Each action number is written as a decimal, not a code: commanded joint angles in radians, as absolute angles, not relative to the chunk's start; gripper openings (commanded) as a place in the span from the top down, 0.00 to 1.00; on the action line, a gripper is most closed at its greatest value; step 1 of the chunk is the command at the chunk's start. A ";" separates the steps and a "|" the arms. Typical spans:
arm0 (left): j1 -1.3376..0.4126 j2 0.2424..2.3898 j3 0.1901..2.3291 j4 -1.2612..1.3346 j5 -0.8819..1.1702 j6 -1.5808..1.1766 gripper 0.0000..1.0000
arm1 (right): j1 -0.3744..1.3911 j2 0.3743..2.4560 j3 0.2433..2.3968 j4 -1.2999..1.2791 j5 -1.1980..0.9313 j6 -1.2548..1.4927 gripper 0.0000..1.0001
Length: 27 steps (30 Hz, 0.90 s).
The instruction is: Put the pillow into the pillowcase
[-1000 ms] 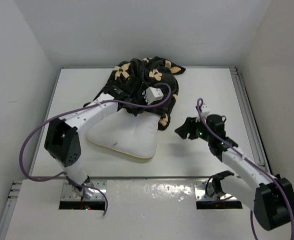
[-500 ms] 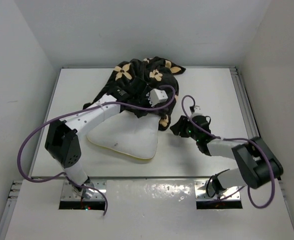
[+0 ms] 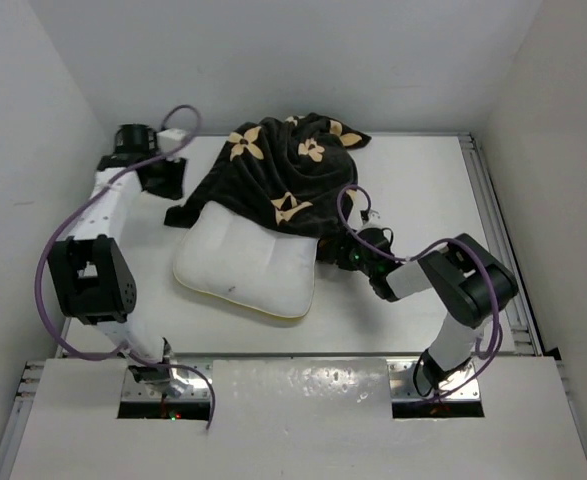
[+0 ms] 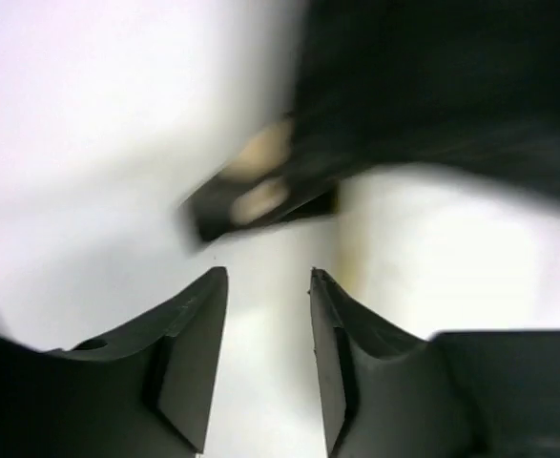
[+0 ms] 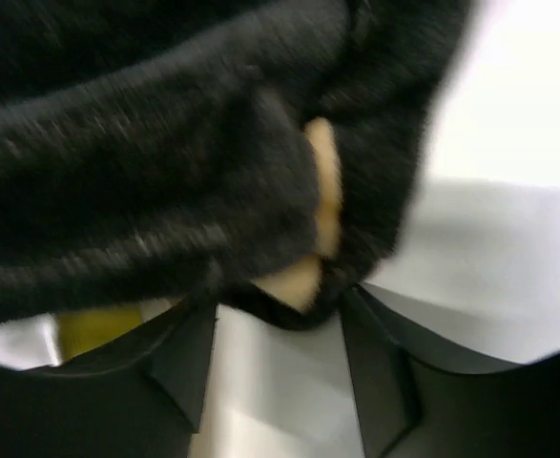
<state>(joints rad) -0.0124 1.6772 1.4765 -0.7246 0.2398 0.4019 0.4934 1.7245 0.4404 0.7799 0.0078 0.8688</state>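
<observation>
1. The plump white quilted pillow with yellow trim (image 3: 245, 275) is lying mid-worktop (image 3: 423, 180), its near half showing bare.
2. The black flower-printed fabric pillowcase (image 3: 283, 170) is covering the pillow's far end; insertion is seemingly partial at most.
3. The right gripper (image 5: 280, 315) is straddling the hem, jaws apart.
4. The left gripper (image 4: 267, 277) is hovering open and empty beside the pillowcase's left corner.

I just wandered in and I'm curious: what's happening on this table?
Two robot arms are dressing a pillow in a black flowered pillowcase. The case covers only the pillow's far part; the near part lies bare. The right arm has its jaws open at the case's near hem. The left arm is at the table's far-left corner, jaws open and empty.
</observation>
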 commanded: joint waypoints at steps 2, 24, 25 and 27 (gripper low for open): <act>0.139 1.653 1.368 -0.744 0.331 0.445 0.55 | 0.511 1.831 0.495 0.836 0.005 0.933 0.43; 0.046 2.194 1.865 -1.039 0.696 0.688 1.00 | 0.382 1.739 0.628 1.187 -0.300 1.197 1.00; 0.054 2.192 1.932 -1.225 0.795 0.734 1.00 | 0.362 1.706 0.668 1.183 -0.345 1.239 1.00; 0.096 2.169 2.156 -1.321 0.865 0.702 1.00 | 0.287 1.610 0.864 0.990 -0.472 1.322 1.00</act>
<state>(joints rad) 0.0601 2.2463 1.9327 -1.0519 0.5877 0.6464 0.3725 1.7908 0.6266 0.9497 -0.2722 1.1587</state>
